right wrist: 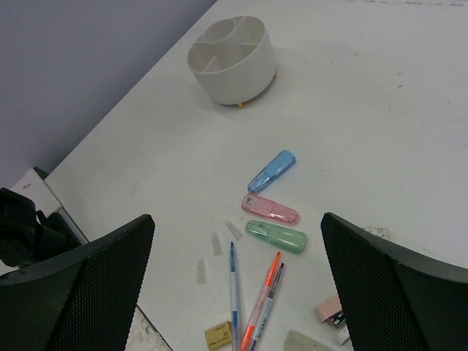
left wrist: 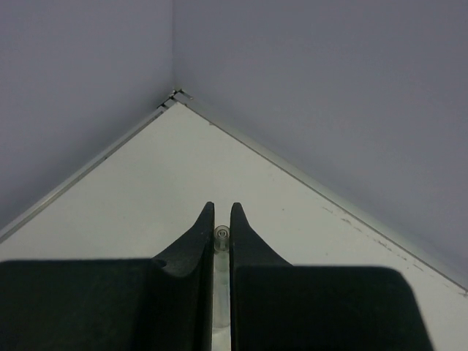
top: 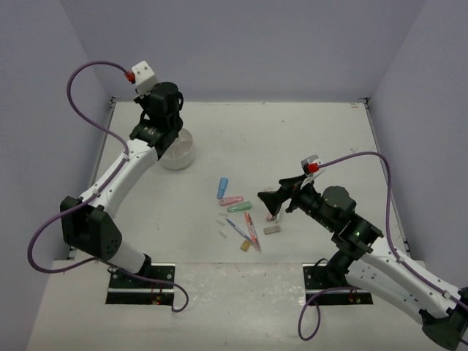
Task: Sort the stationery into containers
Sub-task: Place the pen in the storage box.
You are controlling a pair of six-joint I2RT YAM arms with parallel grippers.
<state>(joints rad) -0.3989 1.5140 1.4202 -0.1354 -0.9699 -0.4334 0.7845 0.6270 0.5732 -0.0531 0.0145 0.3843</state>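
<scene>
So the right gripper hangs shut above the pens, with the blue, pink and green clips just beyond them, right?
No. The right gripper is open, fingers wide apart, as the right wrist view shows. It does hang above the pens, with the blue clip, pink clip and green clip just beyond them.

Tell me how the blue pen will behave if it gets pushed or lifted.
The blue pen looks thin and round, so a sideways push would probably roll it into the orange pen beside it. It seems straight, rigid and light; gripped off-centre it might tilt.
</scene>
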